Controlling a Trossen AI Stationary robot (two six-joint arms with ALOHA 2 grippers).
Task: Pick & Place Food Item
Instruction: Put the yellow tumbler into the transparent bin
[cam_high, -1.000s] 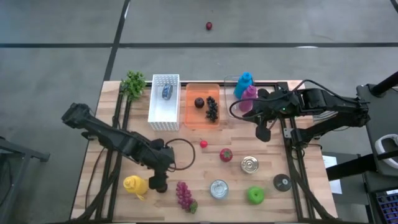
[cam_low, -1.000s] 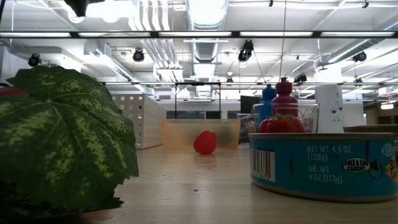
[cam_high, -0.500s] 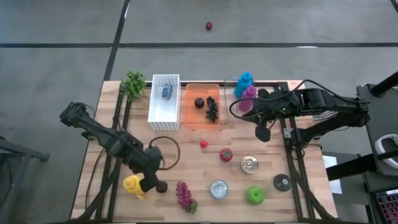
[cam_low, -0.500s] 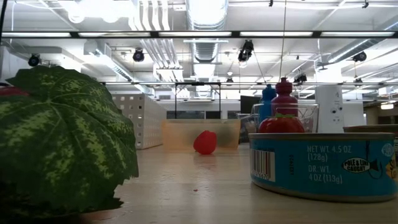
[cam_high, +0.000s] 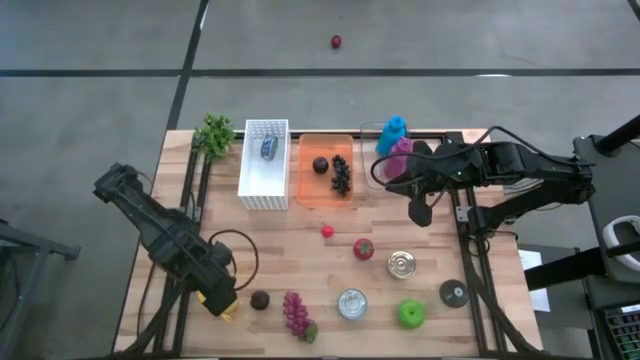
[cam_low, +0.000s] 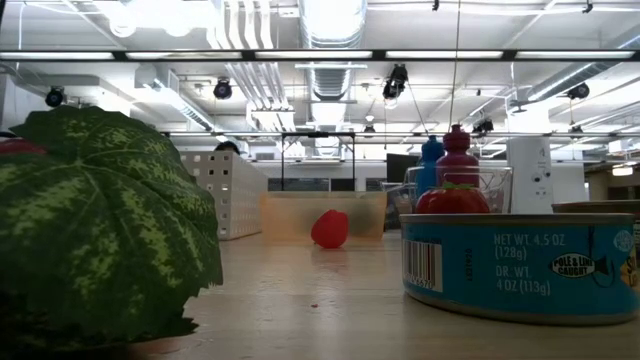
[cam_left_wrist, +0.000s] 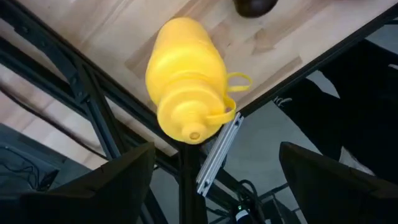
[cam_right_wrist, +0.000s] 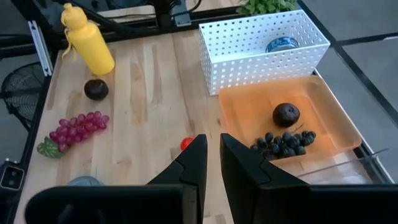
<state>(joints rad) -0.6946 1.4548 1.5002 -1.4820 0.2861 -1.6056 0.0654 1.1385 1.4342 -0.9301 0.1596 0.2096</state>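
Pale matt wood-plank table (cam_high: 300, 250); beside its near-left edge, smooth glossy yellow plastic bottle (cam_left_wrist: 185, 93); perforated white plastic basket (cam_right_wrist: 261, 46).

Blue-labelled tin can (cam_low: 520, 265) reads "NET WT. 4.5 OZ (128g)", "DR. WT. 4 OZ (113g)", "POLE & LINE CAUGHT".

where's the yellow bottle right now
In the high view the yellow plastic bottle stands at the wooden table's near left edge, under the left gripper, beside a dark round fruit.

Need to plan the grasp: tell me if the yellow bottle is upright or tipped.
Upright. The yellow bottle stands at the table edge in the left wrist view, cap up; the right wrist view shows it standing too.
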